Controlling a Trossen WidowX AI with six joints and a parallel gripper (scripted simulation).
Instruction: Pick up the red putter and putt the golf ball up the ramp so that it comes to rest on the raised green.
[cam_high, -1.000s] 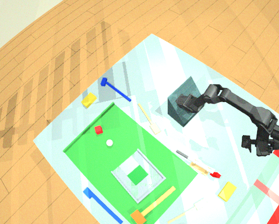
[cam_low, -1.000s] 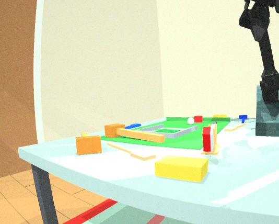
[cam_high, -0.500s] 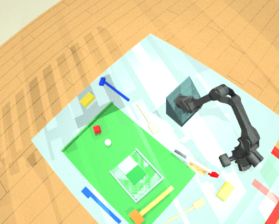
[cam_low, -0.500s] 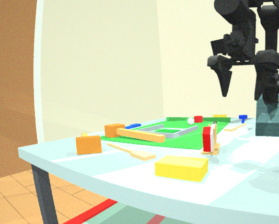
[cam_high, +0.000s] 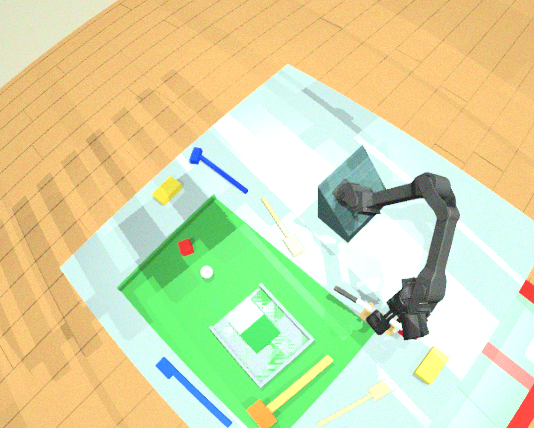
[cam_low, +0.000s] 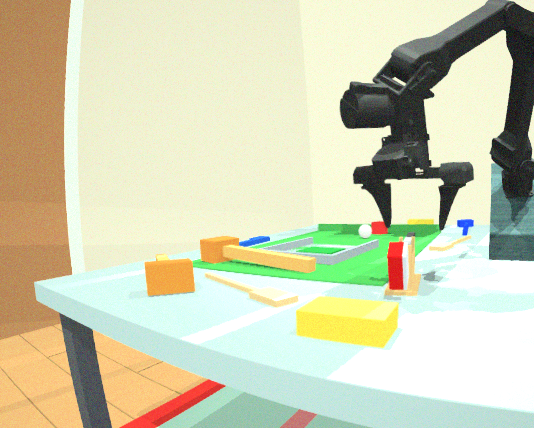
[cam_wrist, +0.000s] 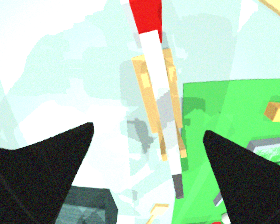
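Observation:
The red putter has a red head (cam_wrist: 143, 0), a white shaft (cam_wrist: 159, 91) and a grey grip (cam_wrist: 178, 186). It rests on a tan stand at the right edge of the green mat (cam_high: 200, 280) and also shows in the side view (cam_low: 398, 265). My gripper (cam_high: 385, 322) is open and empty, pointing down above the putter. In the wrist view the shaft runs between my spread fingers, well below them. The white golf ball (cam_high: 206, 272) lies on the mat near a red cube (cam_high: 186, 247). The raised green (cam_high: 260, 334) sits inside a grey ramp frame.
A yellow block (cam_high: 431, 365) and a cream putter (cam_high: 357, 400) lie near my gripper. An orange-headed mallet (cam_high: 290, 392), two blue putters (cam_high: 217, 170) (cam_high: 192, 390), another cream putter (cam_high: 282, 225) and a yellow block (cam_high: 167, 190) ring the mat. The arm's teal base block (cam_high: 350, 200) stands behind.

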